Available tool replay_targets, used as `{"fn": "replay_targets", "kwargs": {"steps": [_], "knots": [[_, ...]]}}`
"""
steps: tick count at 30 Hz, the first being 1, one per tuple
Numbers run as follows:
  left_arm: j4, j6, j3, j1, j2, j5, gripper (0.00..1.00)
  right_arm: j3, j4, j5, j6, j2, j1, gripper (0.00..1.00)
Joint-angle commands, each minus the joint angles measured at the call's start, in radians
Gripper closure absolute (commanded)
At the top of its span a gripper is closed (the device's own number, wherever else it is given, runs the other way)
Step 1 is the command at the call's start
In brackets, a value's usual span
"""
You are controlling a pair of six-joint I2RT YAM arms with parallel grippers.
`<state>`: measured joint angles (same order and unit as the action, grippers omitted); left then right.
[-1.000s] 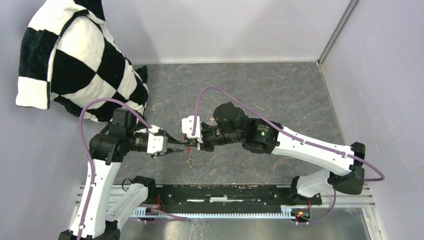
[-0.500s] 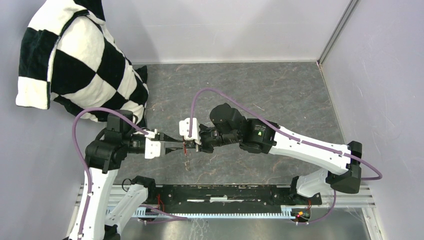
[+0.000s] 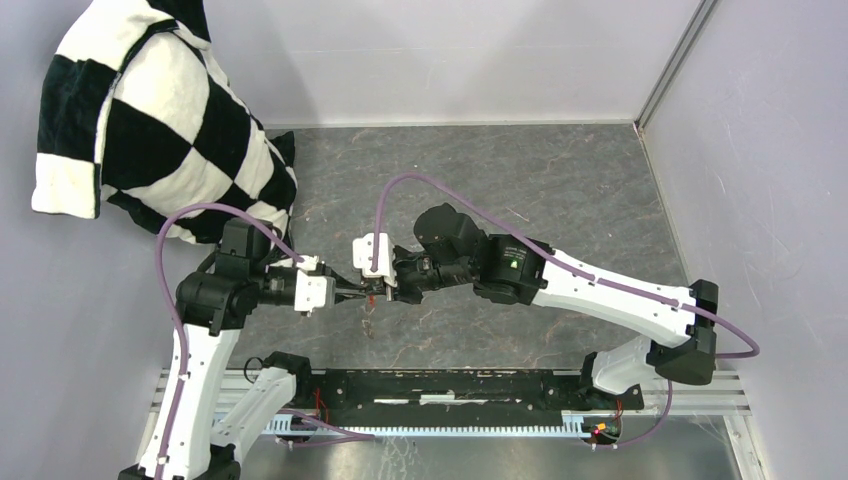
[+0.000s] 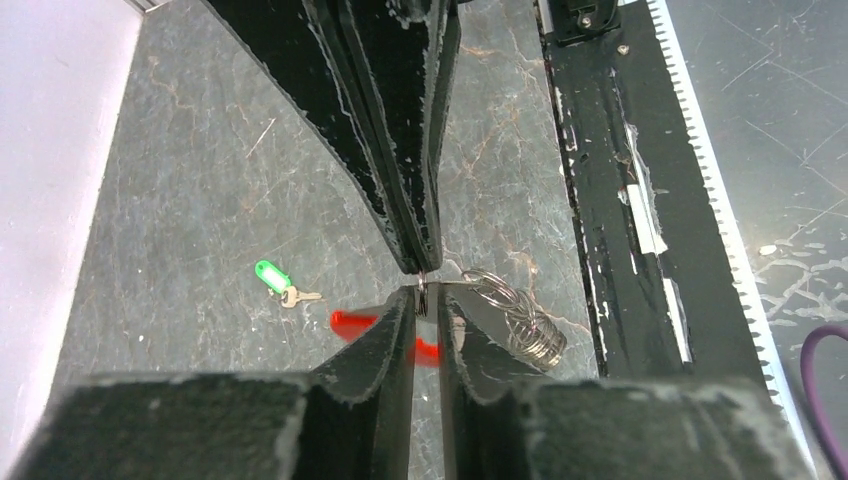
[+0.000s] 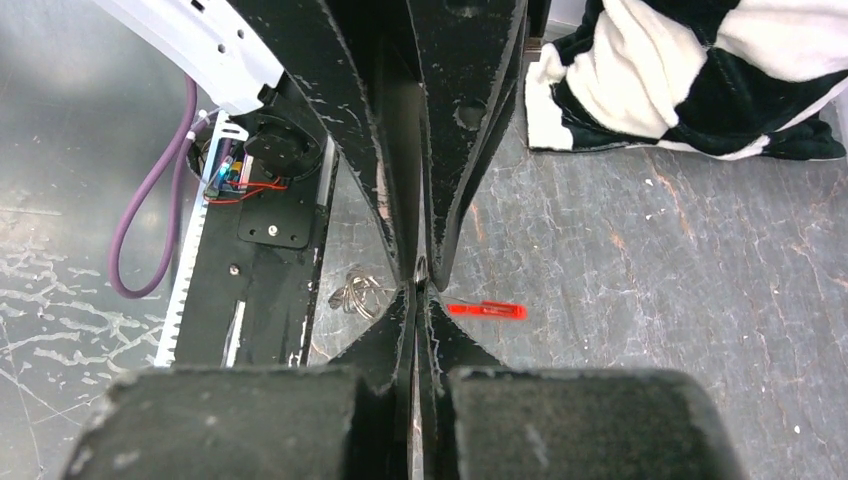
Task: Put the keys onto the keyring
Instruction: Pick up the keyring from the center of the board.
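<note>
Above the table's middle, my two grippers meet tip to tip. The keyring's thin metal ring (image 4: pixel 422 285) is pinched in my shut right gripper (image 5: pixel 417 292), whose fingers come down from the top of the left wrist view. Below the ring hang its red tag (image 4: pixel 350 322) and its grey coil strap (image 4: pixel 525 325). My left gripper (image 4: pixel 427 293) stands a narrow gap apart with the ring inside that gap, against one finger. In the top view the red tag (image 3: pixel 372 299) shows under the meeting tips. One key with a green tag (image 4: pixel 272 277) lies on the table behind the meeting tips, under my right arm.
A black-and-white checkered cushion (image 3: pixel 150 120) leans in the back left corner. A black rail with a toothed strip (image 3: pixel 450 385) runs along the near edge. Grey walls close in the back and right.
My left gripper's jaws have narrowed around the ring. The right gripper has shifted slightly left with the keyring, and the left arm drew back, then came in again.
</note>
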<state>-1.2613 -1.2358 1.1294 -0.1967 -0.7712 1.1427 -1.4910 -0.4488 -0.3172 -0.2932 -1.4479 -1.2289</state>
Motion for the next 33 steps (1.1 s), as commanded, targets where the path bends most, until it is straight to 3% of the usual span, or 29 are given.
{"fn": "replay_targets", "kwargs": {"steps": [1,4,6,12,16,24,28,31,33], "knots": [[-0.010,-0.053,0.036,0.000,-0.010,0.017,0.83,-0.061,0.015,-0.017,-0.001,-0.004,-0.006,1.00],[0.011,-0.045,0.030,0.000,-0.006,0.015,0.96,-0.063,0.012,-0.020,-0.001,-0.005,-0.007,1.00],[0.034,-0.027,0.021,0.000,0.002,0.015,0.98,-0.057,0.024,-0.021,-0.002,0.000,-0.007,0.99],[0.082,-0.097,-0.029,0.000,0.071,0.136,0.98,0.152,0.264,0.018,0.000,0.164,0.000,0.61],[0.111,-0.154,-0.040,0.000,0.116,0.200,0.98,0.368,0.473,0.060,0.011,0.308,0.006,0.47],[0.112,-0.270,-0.043,0.001,0.171,0.229,0.98,0.539,0.656,-0.006,0.028,0.416,0.009,0.49],[0.112,-0.303,-0.060,0.000,0.191,0.222,0.98,0.541,0.638,0.047,0.052,0.419,0.009,0.50],[0.113,-0.244,-0.063,0.000,0.175,0.193,0.98,0.502,0.578,0.152,0.145,0.389,0.048,0.49],[0.129,-0.089,-0.059,0.000,0.142,0.167,0.98,0.459,0.506,0.237,0.262,0.345,0.119,0.49]]}}
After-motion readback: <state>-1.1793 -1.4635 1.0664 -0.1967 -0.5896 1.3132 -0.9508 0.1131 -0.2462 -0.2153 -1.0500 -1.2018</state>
